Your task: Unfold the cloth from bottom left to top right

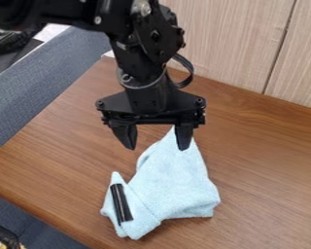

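At the near left, the slim, glossy black bar [121,203] lying on the folded flap could slide or snag if that corner is lifted, as nothing seems to fasten it. The black two-finger gripper [157,147], its fingers spread wide, hangs by the far tip of the pale blue cloth [174,187]; closing there might pinch the wrong part and drag the whole bundle. Left to right, a blunt flap meets plump, fuzzy folds tapering to a far peak, on the smooth brown wood-grain desk [54,155].
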`<state>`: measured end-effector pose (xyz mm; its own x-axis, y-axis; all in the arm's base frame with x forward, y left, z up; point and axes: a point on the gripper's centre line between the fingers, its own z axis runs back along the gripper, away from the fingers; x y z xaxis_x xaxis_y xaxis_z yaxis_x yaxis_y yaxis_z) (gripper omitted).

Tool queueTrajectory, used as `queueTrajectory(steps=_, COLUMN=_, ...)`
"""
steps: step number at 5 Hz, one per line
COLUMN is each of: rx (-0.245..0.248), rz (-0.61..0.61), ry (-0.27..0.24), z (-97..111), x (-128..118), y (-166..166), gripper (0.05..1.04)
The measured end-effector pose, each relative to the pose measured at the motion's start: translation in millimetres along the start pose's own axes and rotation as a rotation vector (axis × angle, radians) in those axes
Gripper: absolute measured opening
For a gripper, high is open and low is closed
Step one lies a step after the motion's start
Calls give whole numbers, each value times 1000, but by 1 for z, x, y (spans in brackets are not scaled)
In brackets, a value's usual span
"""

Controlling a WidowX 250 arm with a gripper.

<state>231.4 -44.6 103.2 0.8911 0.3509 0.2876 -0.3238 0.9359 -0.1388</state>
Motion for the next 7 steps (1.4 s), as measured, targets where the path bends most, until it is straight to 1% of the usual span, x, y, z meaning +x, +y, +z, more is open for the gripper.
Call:
queueTrajectory(steps=1, rx=6, rz=2, ry=18, z=-3, x=-4, y=2, gripper=999)
queueTrajectory(steps=2, rx=14, rz=60, ry=5, z=0, x=-8, y=22, gripper=999)
queueTrajectory(steps=3, rx=30, rz=99, ry=15, z=0, x=-16, y=38, gripper=999)
queueTrajectory(steps=4, rx=56, rz=138, ry=37, z=-10, x=-27, y=55, gripper=999)
queueTrajectory(steps=5, rx=88, rz=154, ry=96, z=-35, x=-39, y=67, gripper=999)
queueTrajectory(steps=6, rx=97, rz=163, ry=111, z=-52, x=-41, y=68, gripper=999)
queueTrajectory(steps=7, rx=97, rz=141, ry=126, z=-61, x=-44, y=64, gripper=951)
